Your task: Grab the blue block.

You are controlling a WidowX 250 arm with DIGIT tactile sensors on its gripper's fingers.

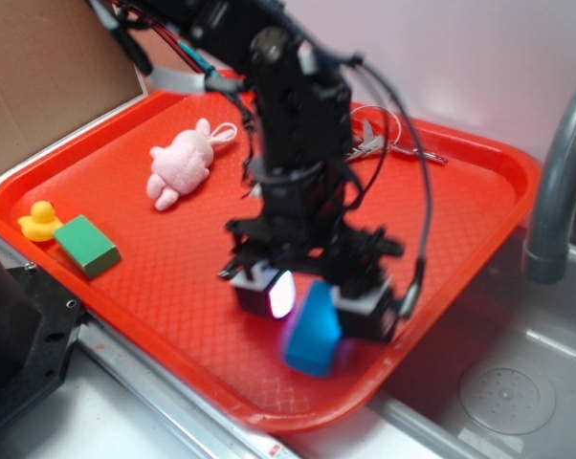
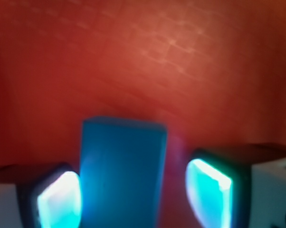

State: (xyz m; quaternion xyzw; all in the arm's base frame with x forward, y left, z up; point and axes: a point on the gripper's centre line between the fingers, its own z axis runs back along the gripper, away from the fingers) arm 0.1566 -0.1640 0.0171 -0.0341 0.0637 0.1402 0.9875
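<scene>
Two lit fingers [image 2: 209, 192] flank smooth bright-blue rect. blue block [image 2: 121, 171].

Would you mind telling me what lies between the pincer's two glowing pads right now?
The blue block lies between the pincer pads, with a gap beside one pad; the wrist view shows this best.

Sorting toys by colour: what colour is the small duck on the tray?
Yellow; the duck shows best in the exterior view.

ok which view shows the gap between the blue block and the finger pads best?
Wrist view. The blue block fills the middle between both glowing pads, with a visible gap on the right side; the left looks near or touching. The exterior view shows the block lying flat on the red tray under the gripper, but blurred, gaps unreadable.
</scene>
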